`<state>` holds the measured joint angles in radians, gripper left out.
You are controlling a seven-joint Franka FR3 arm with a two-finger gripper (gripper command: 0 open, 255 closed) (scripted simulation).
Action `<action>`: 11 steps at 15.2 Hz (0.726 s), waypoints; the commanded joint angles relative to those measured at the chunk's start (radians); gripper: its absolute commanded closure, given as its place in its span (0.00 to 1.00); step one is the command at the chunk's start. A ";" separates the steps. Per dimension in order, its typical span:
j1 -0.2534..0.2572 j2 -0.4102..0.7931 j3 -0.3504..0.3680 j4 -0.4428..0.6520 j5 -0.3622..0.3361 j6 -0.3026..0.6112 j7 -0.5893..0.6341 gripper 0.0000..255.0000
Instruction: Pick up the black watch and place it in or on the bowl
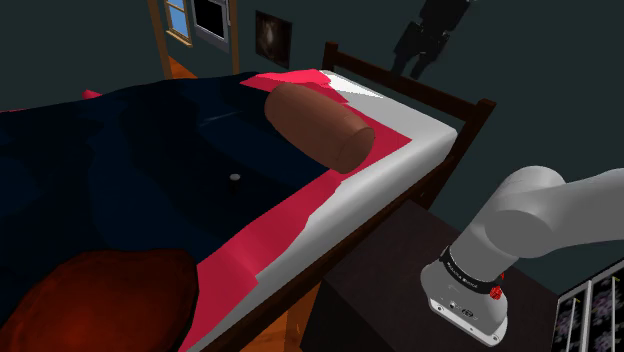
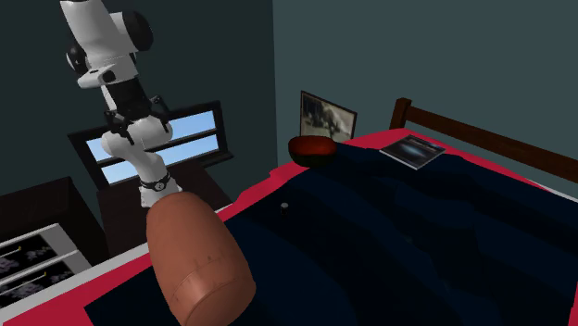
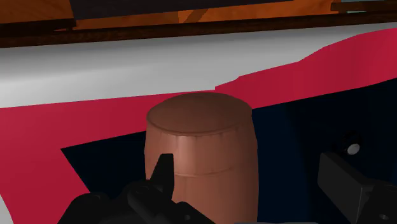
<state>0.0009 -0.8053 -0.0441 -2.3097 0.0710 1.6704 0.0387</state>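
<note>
The black watch (image 1: 235, 177) is a small dark thing with a pale face, lying on the navy blanket in the middle of the bed. It shows again as the watch (image 2: 284, 206) and, past the right finger, the watch (image 3: 352, 149). A dark red bowl (image 1: 95, 300) rests on the bed at the shoulder view's lower left; in the second exterior view the bowl (image 2: 312, 148) sits by the far wall. My gripper (image 1: 418, 62) hangs high above the bed's near edge, far from the watch. The gripper (image 3: 247, 162) is open and holds nothing. It also appears dark against the window as the gripper (image 2: 139, 119).
A brown bolster pillow (image 1: 320, 125) lies on the red sheet to one side of the watch; the bolster (image 3: 203, 153) stands right in front of the fingers. A flat picture (image 2: 412, 150) lies on the blanket. The dark wooden bed frame (image 1: 440, 100) borders the mattress beside my dark stand (image 1: 400, 290).
</note>
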 commanded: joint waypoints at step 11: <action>0.023 0.203 0.206 -0.024 0.071 0.197 0.254 0.00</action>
<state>0.0225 -0.6262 0.1415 -2.3315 0.1368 1.8443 0.2663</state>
